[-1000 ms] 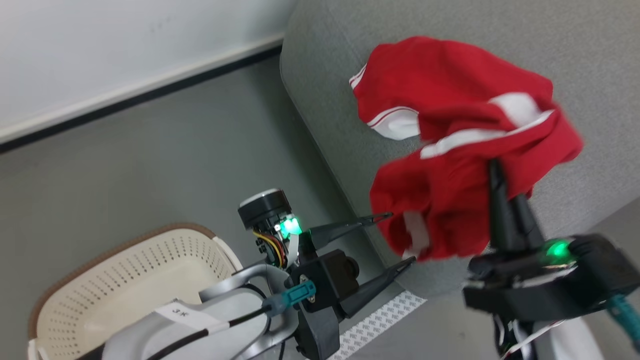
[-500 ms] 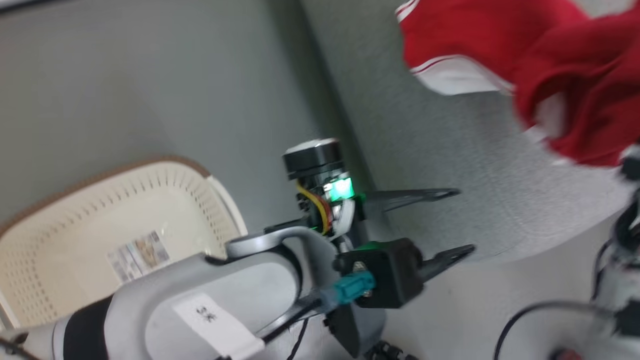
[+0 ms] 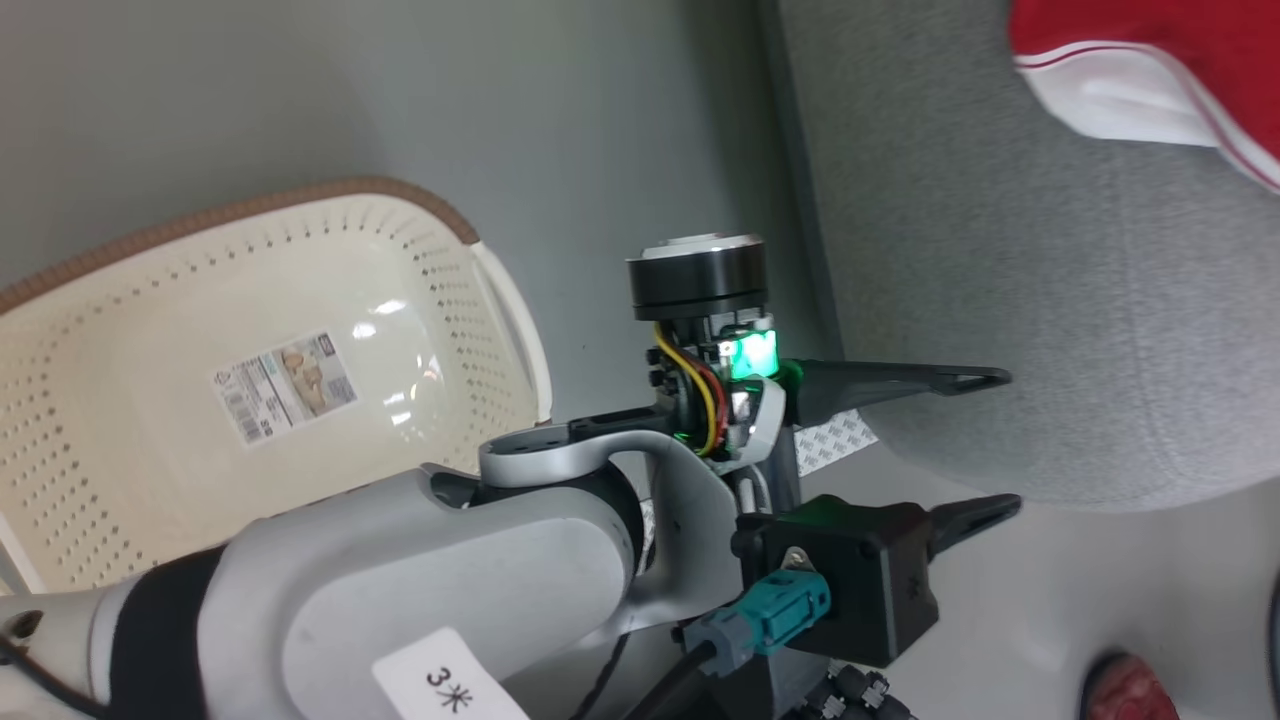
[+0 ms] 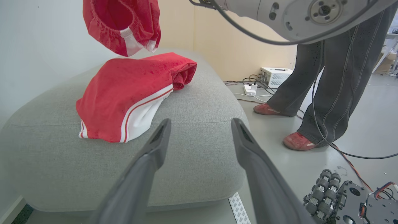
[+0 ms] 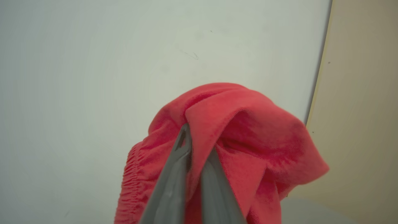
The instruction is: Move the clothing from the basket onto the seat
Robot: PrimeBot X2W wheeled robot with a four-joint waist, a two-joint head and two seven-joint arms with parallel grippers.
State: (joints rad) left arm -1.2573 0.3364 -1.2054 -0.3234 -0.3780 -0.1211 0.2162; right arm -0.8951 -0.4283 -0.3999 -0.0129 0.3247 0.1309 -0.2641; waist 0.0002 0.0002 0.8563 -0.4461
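- Two things to wear were in sight, both soft, bright red and crumpled.
- The lying piece (image 4: 124, 102) rested on top of the seat (image 4: 192, 124). It was a folded lump with a wide white band and thin red stripes along one edge.
- The hanging piece (image 4: 121, 25) dangled in the air above it and did not touch it. It had a gathered, stretchy edge and a bit of white.
- The right gripper (image 5: 199, 140) was pinched tight on the hanging piece. Its two dark fingers were almost together, and red cloth fell over the tips.
- The left gripper (image 4: 201, 123) had its two long dark fingers spread wide with nothing between them. They pointed at the side of the seat.
- The seat was big and grey, with a rough woven cover and round, puffy edges.
- The basket (image 3: 60, 420) stood on the grey floor (image 3: 400, 100), to the left of the seat and apart from it. It was cream plastic, oval and full of little holes. It had a brown rim and a sticker (image 3: 285, 385) on its smooth, shiny base.
- A person (image 4: 329, 77) with red shoes (image 4: 297, 141) stood on the floor beyond the seat.
- Since a second before, the head camera had turned. The basket looked bigger and higher in the head view, and its sticker had come into sight.
- The left gripper's fingers were as wide apart as they had been a second before.
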